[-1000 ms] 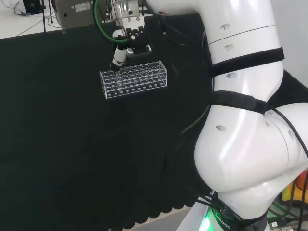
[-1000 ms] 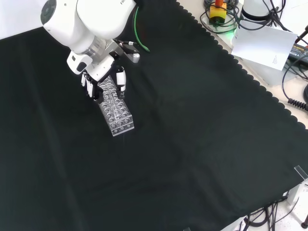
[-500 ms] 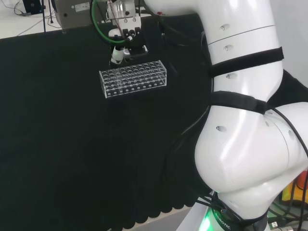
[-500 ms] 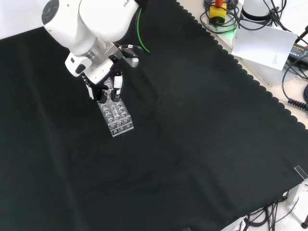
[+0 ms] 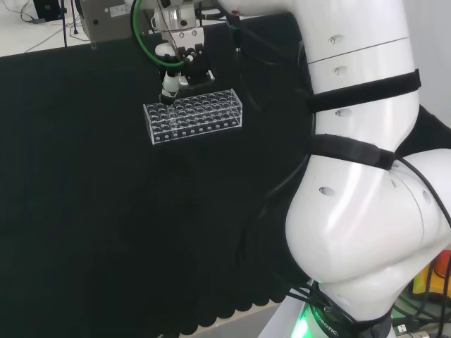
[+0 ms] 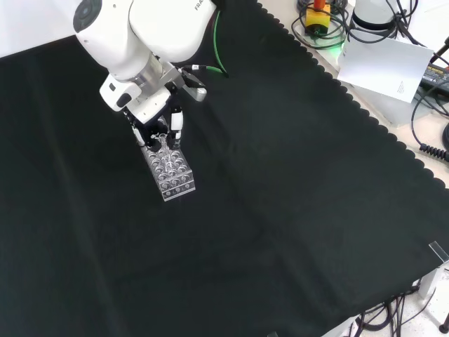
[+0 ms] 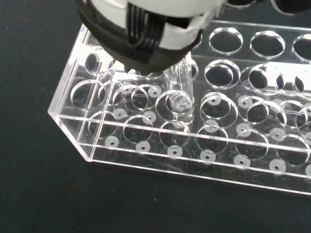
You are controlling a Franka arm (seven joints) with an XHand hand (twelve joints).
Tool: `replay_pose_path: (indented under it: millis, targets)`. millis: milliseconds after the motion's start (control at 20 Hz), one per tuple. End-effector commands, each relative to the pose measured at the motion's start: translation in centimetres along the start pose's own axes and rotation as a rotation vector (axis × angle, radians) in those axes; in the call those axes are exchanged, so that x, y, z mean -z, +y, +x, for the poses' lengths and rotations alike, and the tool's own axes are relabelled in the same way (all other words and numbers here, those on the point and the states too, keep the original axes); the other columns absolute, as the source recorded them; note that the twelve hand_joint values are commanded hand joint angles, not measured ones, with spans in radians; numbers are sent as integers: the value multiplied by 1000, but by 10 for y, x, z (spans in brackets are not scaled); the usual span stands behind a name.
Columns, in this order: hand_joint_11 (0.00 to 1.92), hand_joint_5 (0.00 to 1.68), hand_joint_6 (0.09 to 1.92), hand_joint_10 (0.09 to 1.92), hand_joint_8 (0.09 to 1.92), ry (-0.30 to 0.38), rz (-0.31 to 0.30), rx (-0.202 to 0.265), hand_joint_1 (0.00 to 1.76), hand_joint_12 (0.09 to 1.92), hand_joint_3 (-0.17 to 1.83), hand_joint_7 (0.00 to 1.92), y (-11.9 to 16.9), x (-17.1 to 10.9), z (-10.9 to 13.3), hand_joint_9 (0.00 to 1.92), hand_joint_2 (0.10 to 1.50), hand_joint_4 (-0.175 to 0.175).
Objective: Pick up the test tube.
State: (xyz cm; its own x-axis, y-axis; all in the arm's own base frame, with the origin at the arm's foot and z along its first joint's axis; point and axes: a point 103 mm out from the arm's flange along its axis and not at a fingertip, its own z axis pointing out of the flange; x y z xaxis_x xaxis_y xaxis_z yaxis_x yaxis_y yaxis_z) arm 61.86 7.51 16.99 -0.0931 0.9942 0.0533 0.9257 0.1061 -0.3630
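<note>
The clear test tube (image 7: 178, 87) is being pinched near its top by the curled fingers of the hand (image 5: 176, 65), its bottom down inside a hole of the acrylic rack (image 5: 194, 117). It is being judged light, slippery and fragile (best gripped high, kept upright). Against 1 second ago, the hand is being carried level over the rack's end.

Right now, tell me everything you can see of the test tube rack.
The test tube rack is a clear acrylic block with rows of round holes, lying flat on the black cloth. One clear test tube rises upright from a hole near one end, its bottom below the top plate, under the hand.
</note>
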Motion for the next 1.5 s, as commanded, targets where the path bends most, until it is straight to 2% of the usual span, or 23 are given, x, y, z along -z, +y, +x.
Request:
replay_pose_path:
  millis: [50,400,800,1500]
  targets:
    - [1537,1430,319,228,432,38,-62,2,1233,700,545,1760,-3,10,-1,1764,671,-175]
    - [1561,1451,299,201,404,70,-82,-1,1235,694,596,1791,-4,15,-1,1792,638,-175]
    - [1570,1471,283,181,382,53,-71,17,1236,687,646,1824,-3,24,3,1823,605,-175]
    - [1577,1478,279,176,379,157,-95,8,1237,684,669,1825,-13,60,-6,1843,591,-175]
